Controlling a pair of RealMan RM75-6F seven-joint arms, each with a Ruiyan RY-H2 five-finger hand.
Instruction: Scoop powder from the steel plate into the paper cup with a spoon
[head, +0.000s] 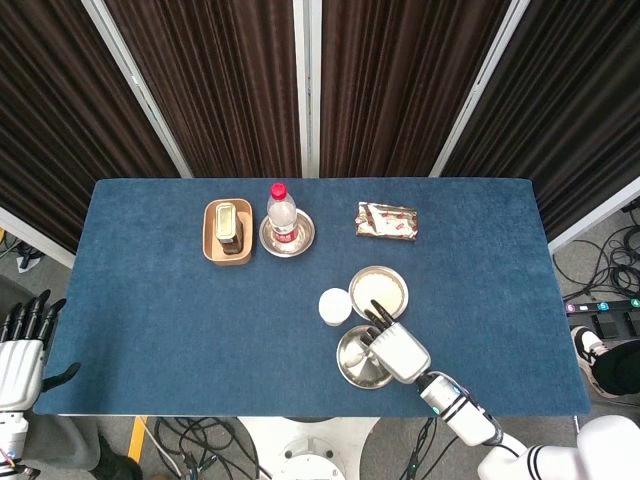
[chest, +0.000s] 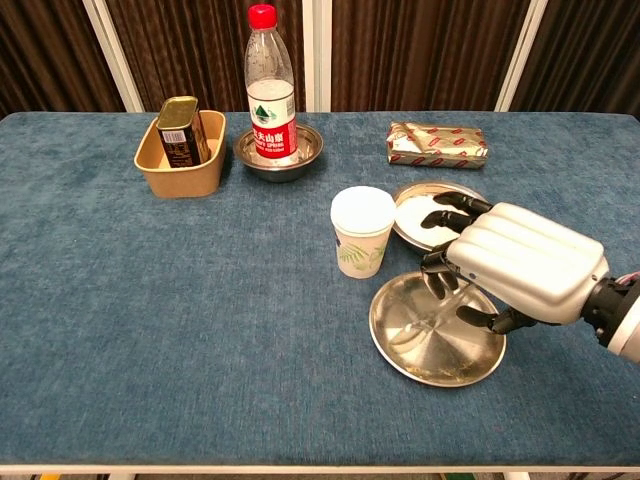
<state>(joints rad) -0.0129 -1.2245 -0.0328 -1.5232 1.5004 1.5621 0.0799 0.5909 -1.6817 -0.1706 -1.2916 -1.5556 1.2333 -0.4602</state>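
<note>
Two steel dishes sit close to the paper cup (chest: 362, 231), and confusing them is the main hazard. The steel plate (chest: 412, 215) holding the pale powder lies just to the right of the cup and slightly behind it; the empty steel plate (chest: 432, 352) lies in front of the cup and to its right.

My right hand (chest: 520, 262) hangs over the empty plate, fingers open around the handle of the spoon (chest: 428, 316), whose bowl end lies low on the plate's floor. In the head view my right hand (head: 397, 349) covers the right part of that plate. My left hand (head: 20, 352) hangs far to the left of the cup, off the table edge, fingers apart and holding nothing.

Failure modes, as I judge them:

1. Spoon slip. The handle is thin, and whether, or how firmly, my fingers clamp it cannot be read. A loose grip on lift would drop the spoon with a clatter.
2. Cup strike. The cup stands just beside both plates. A wide leftward swing of my knuckles could topple it and spill whatever powder it holds.
3. Plate drag. Pressing the spoon down while moving could skid the light empty plate into the cup.
4. Spill over the powder plate's rim if the scoop goes in too steeply.
</note>
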